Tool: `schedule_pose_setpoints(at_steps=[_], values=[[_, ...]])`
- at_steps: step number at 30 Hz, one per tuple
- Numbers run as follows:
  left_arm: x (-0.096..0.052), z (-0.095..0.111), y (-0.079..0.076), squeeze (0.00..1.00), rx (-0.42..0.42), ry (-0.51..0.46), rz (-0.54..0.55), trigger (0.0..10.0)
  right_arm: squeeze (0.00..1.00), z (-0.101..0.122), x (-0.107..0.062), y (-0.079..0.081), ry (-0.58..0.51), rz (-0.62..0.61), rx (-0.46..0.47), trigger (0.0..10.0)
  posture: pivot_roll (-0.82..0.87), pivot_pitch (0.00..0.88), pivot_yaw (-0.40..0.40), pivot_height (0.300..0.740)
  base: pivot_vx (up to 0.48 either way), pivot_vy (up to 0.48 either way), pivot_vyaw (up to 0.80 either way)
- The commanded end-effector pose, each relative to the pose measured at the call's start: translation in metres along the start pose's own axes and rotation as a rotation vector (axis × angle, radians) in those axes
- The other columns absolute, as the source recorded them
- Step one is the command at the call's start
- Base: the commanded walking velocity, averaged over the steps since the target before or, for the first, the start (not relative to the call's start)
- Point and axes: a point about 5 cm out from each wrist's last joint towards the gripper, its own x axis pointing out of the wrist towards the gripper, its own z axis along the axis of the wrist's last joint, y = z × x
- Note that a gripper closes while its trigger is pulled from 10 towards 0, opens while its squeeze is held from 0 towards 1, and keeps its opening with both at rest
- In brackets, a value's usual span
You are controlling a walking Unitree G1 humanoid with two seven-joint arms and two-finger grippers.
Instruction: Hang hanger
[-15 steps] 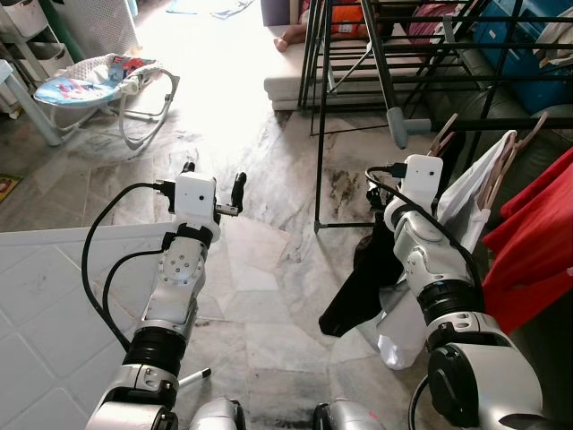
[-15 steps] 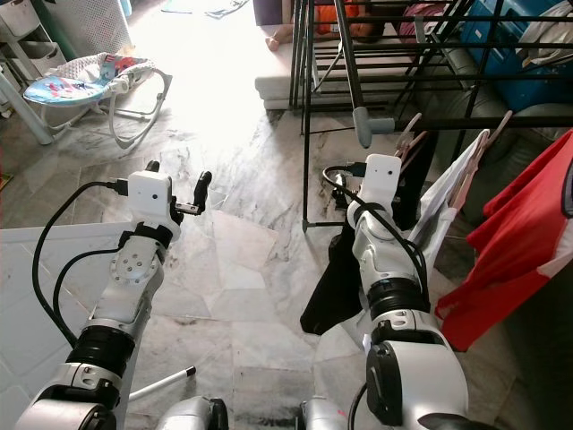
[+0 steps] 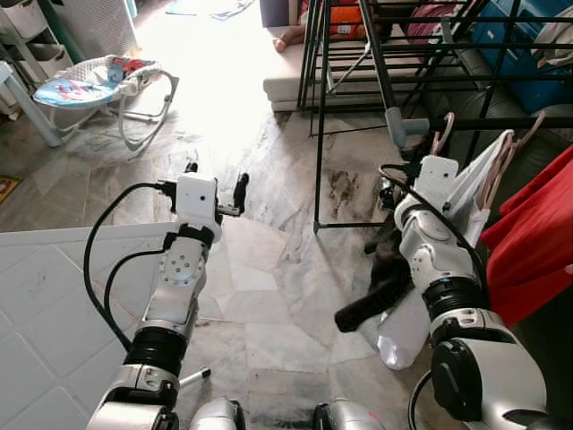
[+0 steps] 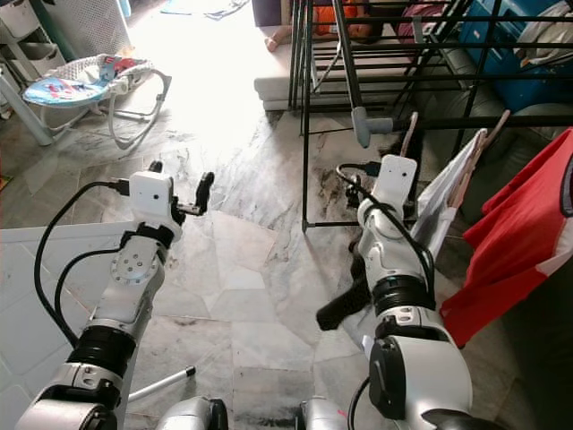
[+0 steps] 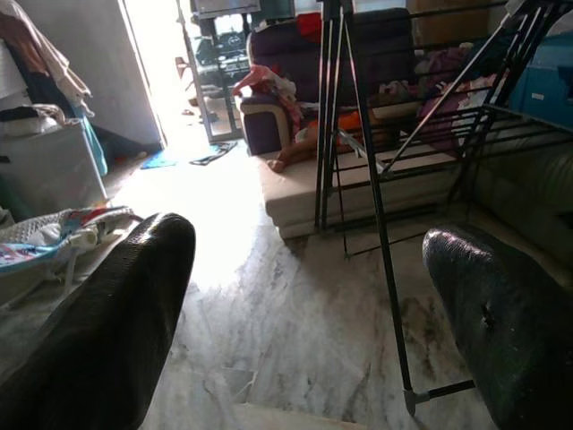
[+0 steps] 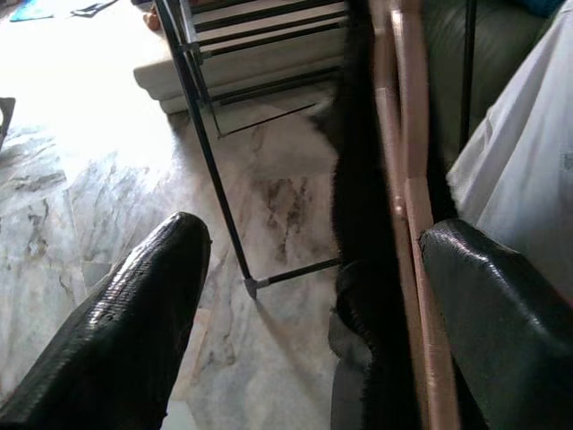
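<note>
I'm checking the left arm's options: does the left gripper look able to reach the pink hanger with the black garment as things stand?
Probably not: the left gripper hangs open over bare floor, while the pink hanger sits across at the right gripper, behind a drying rack leg.

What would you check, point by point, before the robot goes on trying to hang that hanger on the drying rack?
1. Hanger between the right end effector fingers: ok, wooden bar sits in the gap.
2. Firm grip on it: not ok, fingers stand apart.
3. Black garment on the hanger: ok, draped, trailing near the floor.
4. Hook at a rack rail: cannot tell, hook's seat is unclear.
5. Left end effector out of the way: ok, open, over the marble floor.
</note>
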Motion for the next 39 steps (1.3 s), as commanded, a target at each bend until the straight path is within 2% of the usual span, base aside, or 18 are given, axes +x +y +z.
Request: schedule_pose_setpoints(at_steps=[1, 7, 10, 14, 18, 20, 28, 29, 31, 32, 39], values=[[-0.001, 0.000, 0.000, 0.00, 0.001, 0.008, -0.003, 10.0, 0.00, -0.002, -0.001, -0.004, 0.002, -0.012, -0.019, 10.0, -0.04, 0.119, 0.020, 0.740, 0.000, 0.000, 0.00], [-0.001, 0.000, 0.000, 0.00, 0.000, 0.009, -0.004, 10.0, 0.00, 0.000, -0.001, -0.007, -0.028, -0.019, -0.062, 10.0, -0.04, 0.118, 0.019, 0.740, 0.000, 0.000, 0.00], [-0.001, -0.001, 0.000, 0.00, -0.001, 0.012, -0.004, 10.0, 0.00, 0.005, -0.003, -0.012, -0.084, -0.025, -0.137, 10.0, -0.04, 0.118, 0.019, 0.740, 0.000, 0.000, 0.00], [-0.001, -0.001, 0.000, 0.00, -0.001, 0.015, -0.005, 10.0, 0.00, 0.006, -0.004, -0.015, -0.108, -0.025, -0.179, 10.0, -0.04, 0.119, 0.018, 0.740, 0.000, 0.000, 0.00], [-0.002, -0.006, 0.003, 0.00, 0.024, 0.042, 0.014, 10.0, 0.00, 0.006, -0.006, -0.026, -0.133, -0.044, -0.226, 10.0, -0.04, 0.117, 0.018, 0.740, 0.000, 0.000, 0.00], [-0.002, -0.006, 0.003, 0.00, 0.019, 0.044, 0.012, 10.0, 0.00, 0.003, -0.006, -0.036, -0.116, -0.058, -0.229, 10.0, -0.04, 0.116, 0.019, 0.740, 0.000, 0.000, 0.00], [-0.002, -0.006, 0.002, 0.00, 0.021, 0.049, 0.009, 10.0, 0.00, -0.007, -0.003, -0.043, -0.036, -0.024, -0.225, 10.0, -0.04, 0.116, 0.019, 0.740, 0.000, 0.000, 0.00], [-0.003, -0.007, 0.003, 0.00, 0.026, 0.054, 0.009, 10.0, 0.00, -0.008, -0.001, -0.044, -0.011, -0.012, -0.228, 8.9, -0.04, 0.112, 0.019, 0.740, 0.000, 0.000, 0.00], [-0.003, -0.008, 0.003, 0.00, 0.027, 0.056, 0.010, 10.0, 0.00, -0.007, 0.000, -0.045, -0.003, -0.010, -0.227, 8.9, -0.04, 0.112, 0.019, 0.740, 0.000, 0.000, 0.00], [-0.003, -0.008, 0.003, 0.00, 0.026, 0.059, 0.012, 10.0, 0.00, -0.007, 0.003, -0.046, 0.033, 0.001, -0.216, 0.0, -0.03, 0.111, 0.018, 0.740, 0.000, 0.000, 0.00], [-0.003, -0.009, 0.002, 0.00, 0.037, 0.066, 0.006, 10.0, 0.00, 0.003, 0.008, -0.046, 0.041, 0.016, -0.202, 0.0, -0.03, 0.111, 0.018, 0.740, 0.000, 0.000, 0.00]])
